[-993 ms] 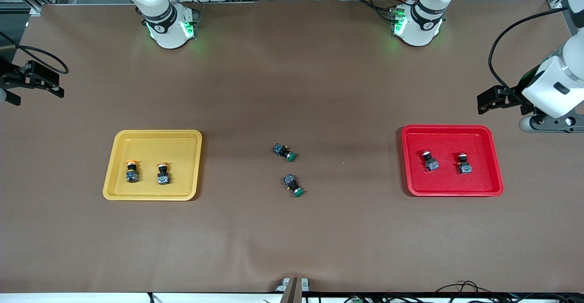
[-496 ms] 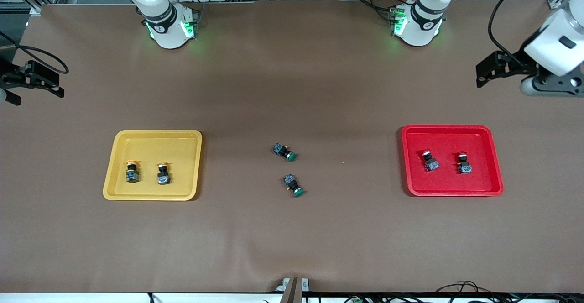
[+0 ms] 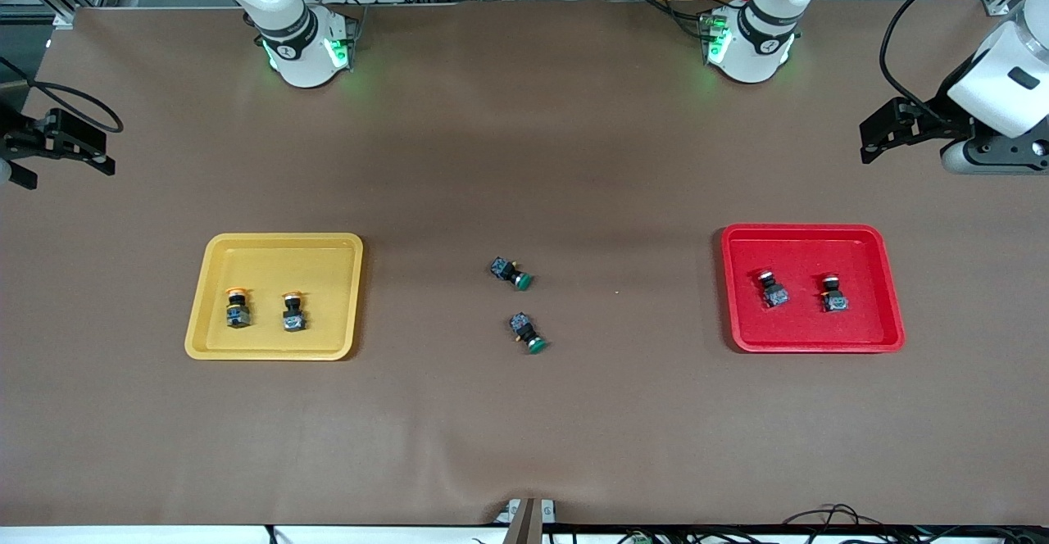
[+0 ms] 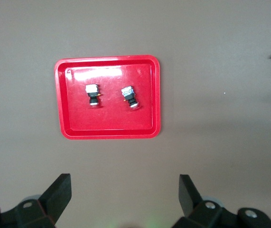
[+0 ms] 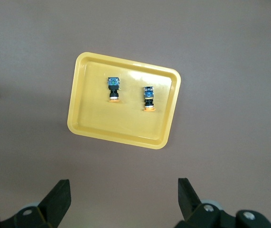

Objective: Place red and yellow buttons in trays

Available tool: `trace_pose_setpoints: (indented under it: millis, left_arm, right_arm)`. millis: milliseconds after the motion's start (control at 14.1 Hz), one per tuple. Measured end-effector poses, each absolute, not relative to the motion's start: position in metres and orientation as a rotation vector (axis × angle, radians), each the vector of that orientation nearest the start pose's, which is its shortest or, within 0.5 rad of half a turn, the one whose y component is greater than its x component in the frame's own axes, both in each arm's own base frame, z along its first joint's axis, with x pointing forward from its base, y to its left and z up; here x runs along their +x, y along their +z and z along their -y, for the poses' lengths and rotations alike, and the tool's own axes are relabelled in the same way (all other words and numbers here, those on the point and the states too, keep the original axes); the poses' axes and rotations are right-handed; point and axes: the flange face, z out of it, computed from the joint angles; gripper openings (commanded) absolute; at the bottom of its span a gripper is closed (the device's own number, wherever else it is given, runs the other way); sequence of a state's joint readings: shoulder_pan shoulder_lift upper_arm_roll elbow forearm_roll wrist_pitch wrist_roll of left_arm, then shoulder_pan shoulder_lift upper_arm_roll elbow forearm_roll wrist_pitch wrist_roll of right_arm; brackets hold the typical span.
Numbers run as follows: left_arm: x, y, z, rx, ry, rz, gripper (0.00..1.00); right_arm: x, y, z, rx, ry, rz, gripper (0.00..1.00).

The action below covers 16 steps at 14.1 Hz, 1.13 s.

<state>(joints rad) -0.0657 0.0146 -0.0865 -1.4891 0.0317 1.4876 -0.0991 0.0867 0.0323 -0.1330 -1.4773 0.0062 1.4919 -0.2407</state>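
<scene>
2 yellow buttons [image 3: 264, 310] in yellow tray [image 3: 215, 339]; 2 red buttons [image 3: 801, 290] in red tray [image 3: 733, 315]. 2 green buttons [image 3: 521, 306] on worktop [image 3: 524, 429] between trays. Left claw [image 4: 125, 197] wide open, empty, above worktop near red tray. Right claw [image 5: 123, 198] wide open, empty, at worktop edge.

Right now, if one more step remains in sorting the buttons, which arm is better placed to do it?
Neither: no step seems left. Both yellow buttons lie in the yellow tray, both red buttons in the red tray. The left tool and right tool, both open, hang beside their trays.
</scene>
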Motion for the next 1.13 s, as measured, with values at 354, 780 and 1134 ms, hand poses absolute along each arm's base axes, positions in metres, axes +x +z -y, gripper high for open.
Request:
trace_pose_setpoints:
  millis: [354, 780, 1134]
  left_arm:
    - [0.55, 0.64, 0.069, -3.109, 0.034, -0.049, 1.0]
    - [0.551, 0.64, 0.067, -3.109, 0.034, -0.041, 1.0]
    - [0.551, 0.64, 0.067, -3.109, 0.035, -0.041, 1.0]
  right_arm:
    - [0.556, 0.644, 0.024, -3.122, 0.027, 0.305, 1.0]
    - [0.556, 0.644, 0.024, -3.122, 0.027, 0.306, 1.0]
    - [0.556, 0.644, 0.023, -3.122, 0.026, 0.307, 1.0]
